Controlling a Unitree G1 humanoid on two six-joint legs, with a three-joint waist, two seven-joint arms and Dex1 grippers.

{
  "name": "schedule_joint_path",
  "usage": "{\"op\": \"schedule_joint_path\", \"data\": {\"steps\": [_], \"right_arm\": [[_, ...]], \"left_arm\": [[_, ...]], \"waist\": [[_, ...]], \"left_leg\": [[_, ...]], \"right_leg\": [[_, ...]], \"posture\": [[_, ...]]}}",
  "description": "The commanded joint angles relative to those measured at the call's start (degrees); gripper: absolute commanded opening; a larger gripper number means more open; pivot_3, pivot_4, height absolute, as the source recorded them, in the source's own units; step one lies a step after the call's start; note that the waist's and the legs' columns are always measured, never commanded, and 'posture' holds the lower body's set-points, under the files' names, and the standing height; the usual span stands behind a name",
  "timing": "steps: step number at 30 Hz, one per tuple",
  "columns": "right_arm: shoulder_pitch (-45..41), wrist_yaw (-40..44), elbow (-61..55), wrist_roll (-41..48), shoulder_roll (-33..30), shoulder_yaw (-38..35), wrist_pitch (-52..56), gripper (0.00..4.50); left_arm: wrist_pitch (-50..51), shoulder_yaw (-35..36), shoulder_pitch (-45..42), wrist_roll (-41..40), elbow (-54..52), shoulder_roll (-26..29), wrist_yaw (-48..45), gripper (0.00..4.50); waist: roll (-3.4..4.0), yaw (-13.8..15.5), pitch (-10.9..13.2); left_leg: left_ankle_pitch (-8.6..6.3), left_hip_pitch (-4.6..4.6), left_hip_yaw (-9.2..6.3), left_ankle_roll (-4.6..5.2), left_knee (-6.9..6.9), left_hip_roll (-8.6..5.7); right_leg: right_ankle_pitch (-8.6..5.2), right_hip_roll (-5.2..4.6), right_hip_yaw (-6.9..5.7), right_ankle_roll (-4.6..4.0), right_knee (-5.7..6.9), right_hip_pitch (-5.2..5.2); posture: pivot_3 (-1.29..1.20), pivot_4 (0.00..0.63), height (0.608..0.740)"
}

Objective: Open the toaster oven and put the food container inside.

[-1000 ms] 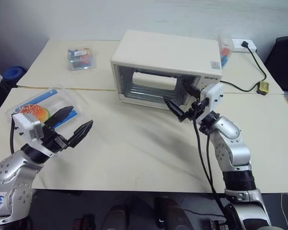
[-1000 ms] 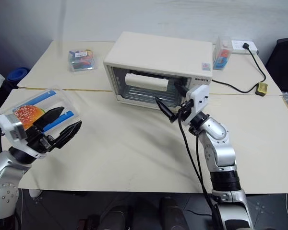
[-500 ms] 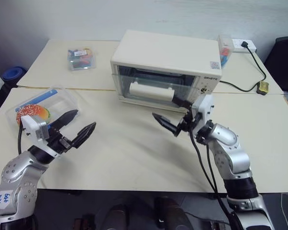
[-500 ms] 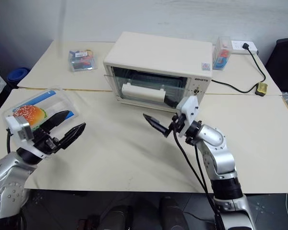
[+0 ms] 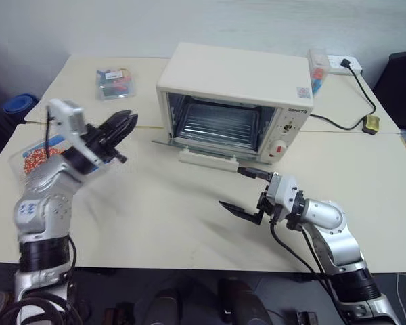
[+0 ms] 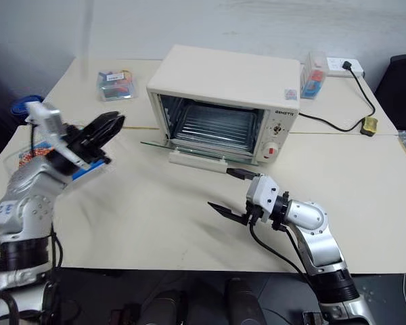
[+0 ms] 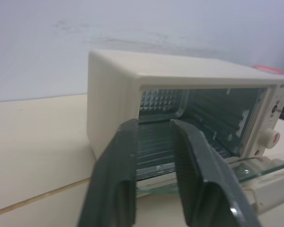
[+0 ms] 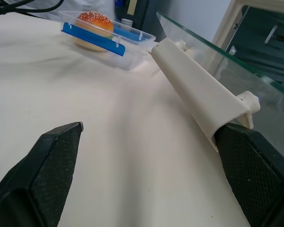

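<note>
The cream toaster oven (image 5: 233,81) stands at the middle back of the table. Its glass door (image 5: 189,143) hangs partly open, the white handle (image 5: 206,157) out front. My right gripper (image 5: 231,187) hovers open just in front of that handle, holding nothing; in the right wrist view the handle (image 8: 199,92) sits beside one finger. My left gripper (image 5: 127,120) is raised left of the oven, fingers together and empty, pointing at the oven mouth (image 7: 199,118). The food container (image 8: 104,35), clear with blue strips and a burger, rests at the table's left edge, partly hidden behind my left arm.
A small clear box of colourful items (image 5: 114,82) lies at the back left. Behind the oven's right side stand another clear box (image 5: 317,68) and a power strip (image 5: 338,62), with a black cable (image 5: 355,95) running to a yellow piece (image 5: 371,123).
The oven door dropped further open. My right gripper drew back and sank with the handle. My left gripper rose toward the oven and its fingers closed.
</note>
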Motion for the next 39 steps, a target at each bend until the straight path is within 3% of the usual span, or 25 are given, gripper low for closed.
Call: {"op": "schedule_joint_path", "data": {"steps": [1, 11, 16, 23, 26, 32, 37, 39], "right_arm": [[1.1, -0.8, -1.1, -0.2, 0.0, -0.7, -1.9, 4.5], [12.1, -0.8, -1.1, 2.0, -3.4, -6.6, -5.4, 4.5], [15.5, -0.7, -0.3, 4.5, -5.7, -11.6, -5.7, 4.5], [11.0, 0.7, -0.6, 11.2, -6.2, -13.9, 0.2, 4.5], [8.5, 2.9, -1.7, 14.1, -5.6, -12.8, 2.6, 4.5], [3.6, 5.6, -0.9, 14.0, -3.1, -9.6, 2.1, 4.5], [0.0, 9.0, 0.6, 13.7, -0.7, -7.2, 0.2, 4.5], [-2.7, 10.0, 1.0, 13.4, 0.9, -5.8, -0.8, 4.5]], "left_arm": [[-5.8, -3.7, -4.1, 5.6, 5.8, -0.6, -3.5, 0.03], [-9.7, -10.5, -1.6, 11.0, 8.3, 1.6, -17.1, 0.03], [-9.2, -12.4, 2.9, 15.4, 6.2, 2.6, -15.4, 0.03], [-7.5, -10.4, 13.3, 15.5, -2.7, -0.1, -9.8, 0.03], [-6.4, -6.1, 20.1, 13.2, -8.6, -1.5, -6.1, 0.93], [-7.2, 13.8, 35.7, 2.6, -20.5, -7.4, 3.1, 2.65], [-6.8, 27.9, 46.3, -2.2, -23.9, -12.0, 11.6, 4.21], [-5.2, 35.2, 51.0, -5.8, -23.7, -14.5, 17.0, 4.48]], "waist": [[0.0, -0.1, 0.0], [0.0, 0.0, 0.0], [0.0, -0.1, 0.0], [0.0, -0.2, 0.0], [0.01, -0.2, 0.0], [0.01, -0.1, 0.0], [0.0, 0.0, 0.0], [-0.02, -0.1, 0.0]], "left_leg": [[0.0, 0.01, 0.03, 0.0, 0.0, -0.01], [0.01, -0.01, 0.11, -0.01, 0.01, 0.01], [0.01, 0.03, 0.11, 0.01, 0.0, 0.01], [0.01, 0.05, 0.07, 0.02, 0.02, 0.03], [0.01, 0.05, 0.01, 0.01, -0.01, 0.04], [0.01, 0.04, -0.03, 0.01, -0.05, 0.09], [0.0, 0.06, -0.02, 0.04, -0.03, 0.05], [-0.01, 0.06, -0.04, 0.05, 0.0, 0.04]], "right_leg": [[0.0, 0.0, -0.01, 0.0, 0.0, -0.01], [0.0, 0.01, 0.06, 0.01, -0.04, -0.02], [0.0, 0.01, 0.17, 0.01, 0.01, 0.0], [0.01, 0.0, 0.23, 0.01, 0.09, 0.0], [0.0, -0.02, 0.21, 0.01, 0.07, 0.01], [0.0, -0.02, 0.16, 0.01, 0.02, 0.01], [0.0, -0.08, 0.15, 0.01, -0.05, 0.08], [0.0, -0.09, 0.12, 0.01, -0.09, 0.12]], "posture": [[0.0, 0.15, 0.74], [0.0, 0.15, 0.74], [0.0, 0.15, 0.74], [0.0, 0.15, 0.74], [0.0, 0.15, 0.74], [0.0, 0.15, 0.74], [0.0, 0.15, 0.74], [0.0, 0.15, 0.74]]}}
